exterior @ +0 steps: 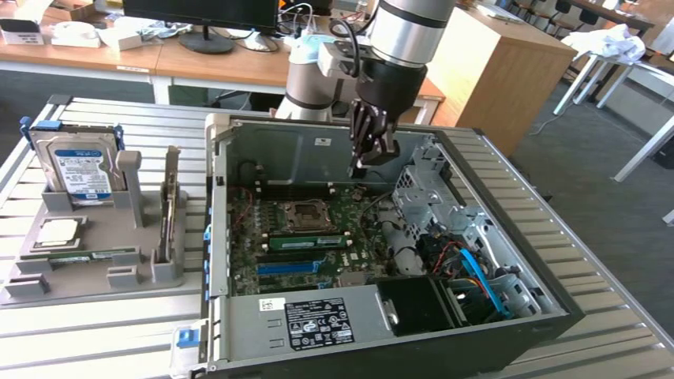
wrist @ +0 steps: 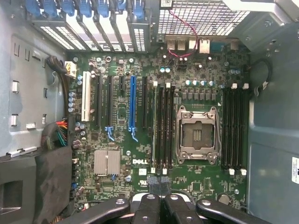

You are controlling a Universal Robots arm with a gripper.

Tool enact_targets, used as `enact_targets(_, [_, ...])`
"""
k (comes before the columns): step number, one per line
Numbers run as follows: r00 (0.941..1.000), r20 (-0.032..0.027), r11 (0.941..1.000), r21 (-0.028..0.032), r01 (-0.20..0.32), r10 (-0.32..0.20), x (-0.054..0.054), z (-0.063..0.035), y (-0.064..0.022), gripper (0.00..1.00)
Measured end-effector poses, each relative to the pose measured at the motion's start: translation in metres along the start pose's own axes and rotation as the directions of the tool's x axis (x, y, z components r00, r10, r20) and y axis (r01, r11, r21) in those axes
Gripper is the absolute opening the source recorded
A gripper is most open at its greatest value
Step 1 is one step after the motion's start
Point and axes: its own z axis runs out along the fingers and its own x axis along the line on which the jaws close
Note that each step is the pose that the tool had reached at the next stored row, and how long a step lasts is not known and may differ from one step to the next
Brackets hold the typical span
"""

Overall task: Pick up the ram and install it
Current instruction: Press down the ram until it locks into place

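Evidently empty, the closed gripper [exterior: 361, 166] hovers centre-frame above the ram [exterior: 305, 242]; if half-seated, it might pop loose.

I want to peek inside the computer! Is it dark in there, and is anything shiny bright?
Exterior view: the computer case is shadowy inside, darkest near the blue cables, while the metal table outside is bright. Wrist view: the green board is evenly lit, the metal grille glows brightest, and the gripper looks black.
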Motion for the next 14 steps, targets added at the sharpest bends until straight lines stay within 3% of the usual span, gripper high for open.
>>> enact_targets(14, [1.0, 0.0001, 1.0, 0.0001, -0.001, 0.001, 0.0, 0.0047, -0.0001, 0.1])
